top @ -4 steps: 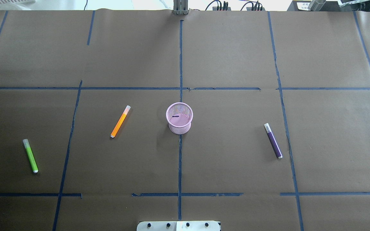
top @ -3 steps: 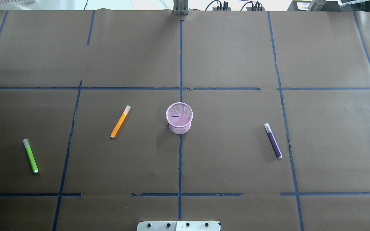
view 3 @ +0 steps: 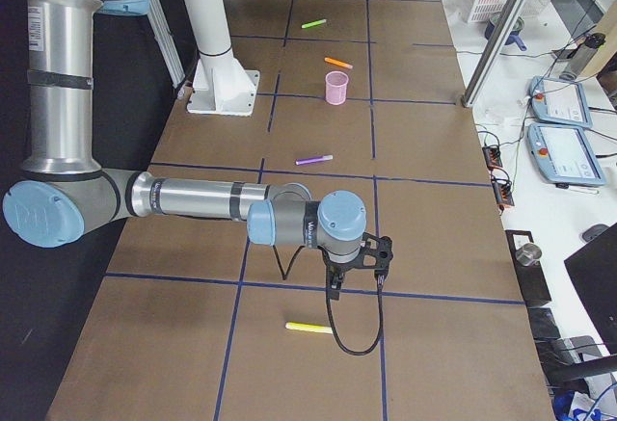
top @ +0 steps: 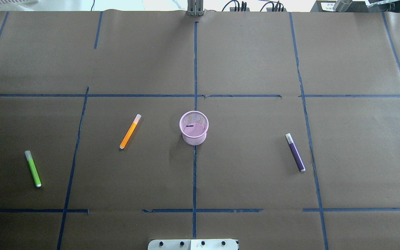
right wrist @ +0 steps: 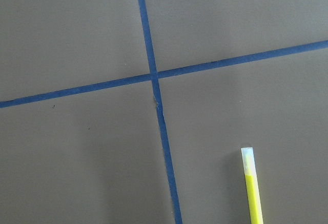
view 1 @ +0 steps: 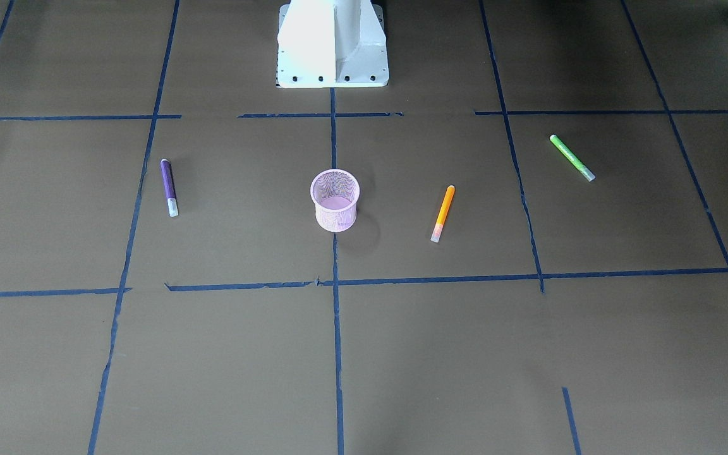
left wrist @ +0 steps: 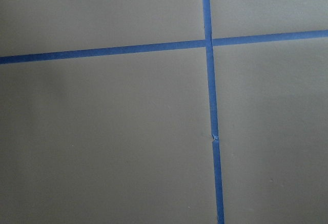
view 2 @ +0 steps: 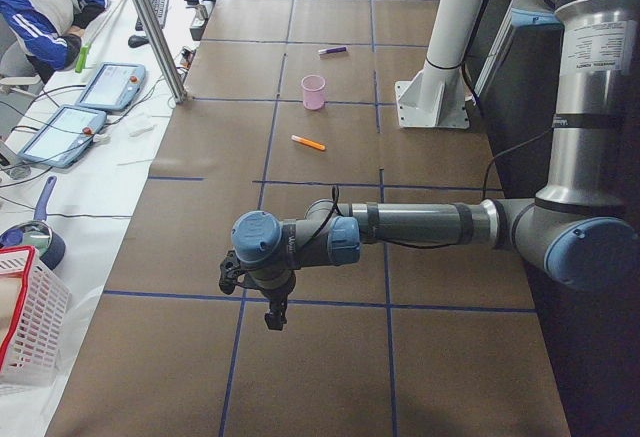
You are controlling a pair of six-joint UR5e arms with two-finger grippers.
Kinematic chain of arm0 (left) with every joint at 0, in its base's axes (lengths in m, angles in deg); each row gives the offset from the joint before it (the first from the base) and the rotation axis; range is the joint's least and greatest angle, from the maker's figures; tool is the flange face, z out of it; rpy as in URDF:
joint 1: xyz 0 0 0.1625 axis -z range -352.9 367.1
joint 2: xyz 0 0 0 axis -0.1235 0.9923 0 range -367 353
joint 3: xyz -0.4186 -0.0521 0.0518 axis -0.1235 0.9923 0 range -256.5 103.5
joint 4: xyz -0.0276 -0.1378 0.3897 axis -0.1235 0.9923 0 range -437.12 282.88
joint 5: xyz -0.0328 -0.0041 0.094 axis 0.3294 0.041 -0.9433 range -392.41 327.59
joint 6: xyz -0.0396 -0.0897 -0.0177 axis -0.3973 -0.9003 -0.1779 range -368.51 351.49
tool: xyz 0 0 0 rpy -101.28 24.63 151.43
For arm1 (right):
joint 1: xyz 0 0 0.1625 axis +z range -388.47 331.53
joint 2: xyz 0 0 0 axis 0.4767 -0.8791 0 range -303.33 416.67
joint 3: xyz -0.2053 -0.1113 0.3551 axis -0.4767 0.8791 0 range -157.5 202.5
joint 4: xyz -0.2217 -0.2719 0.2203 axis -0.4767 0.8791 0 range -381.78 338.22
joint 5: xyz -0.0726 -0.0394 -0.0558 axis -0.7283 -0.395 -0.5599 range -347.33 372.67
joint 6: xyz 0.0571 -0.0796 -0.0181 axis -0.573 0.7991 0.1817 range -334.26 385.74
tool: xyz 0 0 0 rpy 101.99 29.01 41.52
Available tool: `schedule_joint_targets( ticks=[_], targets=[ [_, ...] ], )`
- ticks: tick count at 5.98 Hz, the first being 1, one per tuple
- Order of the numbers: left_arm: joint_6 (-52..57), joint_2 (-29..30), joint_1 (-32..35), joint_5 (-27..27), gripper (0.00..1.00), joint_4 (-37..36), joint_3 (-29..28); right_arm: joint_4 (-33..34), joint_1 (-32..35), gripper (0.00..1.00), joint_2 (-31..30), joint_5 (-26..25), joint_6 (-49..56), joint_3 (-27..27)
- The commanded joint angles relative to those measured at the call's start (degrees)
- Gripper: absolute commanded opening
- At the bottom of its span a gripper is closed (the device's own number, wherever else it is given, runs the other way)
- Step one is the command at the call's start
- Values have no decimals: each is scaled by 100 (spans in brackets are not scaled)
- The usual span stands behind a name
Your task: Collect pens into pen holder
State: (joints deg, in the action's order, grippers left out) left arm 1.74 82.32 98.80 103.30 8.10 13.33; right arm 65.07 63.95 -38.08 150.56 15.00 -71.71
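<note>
The pink mesh pen holder stands upright mid-table, also in the front view. An orange pen lies to its left, a green pen far left, a purple pen to its right. A yellow pen lies at the table's right end and shows in the right wrist view. My left gripper hangs over the table's left end, far from the pens. My right gripper hangs just beyond the yellow pen. I cannot tell if either is open or shut.
The base of a white post stands at the table's near edge behind the holder. Blue tape lines cross the brown paper. Off the table are a metal post, tablets and a white basket.
</note>
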Motion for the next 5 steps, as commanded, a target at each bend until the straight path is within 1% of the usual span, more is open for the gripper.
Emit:
schedule_joint_targets(
  ticks=[1,2,3,4,5],
  targets=[
    [3,33,-3,26,100,-5,87,-10,-5,100,9,10,2,0],
    [-31,50,-3,26,100,21,235,-10,4,100,9,10,2,-9],
    [-328,94,-64,0,100,48,472,-10,-5,100,18,1,2,-9],
    [-1349,120,-578,-35,100,48,805,-10,-5,100,27,10,2,-9],
    [-2081,60,-931,-26,100,109,1252,-10,-14,100,27,1,2,-9]
  ],
)
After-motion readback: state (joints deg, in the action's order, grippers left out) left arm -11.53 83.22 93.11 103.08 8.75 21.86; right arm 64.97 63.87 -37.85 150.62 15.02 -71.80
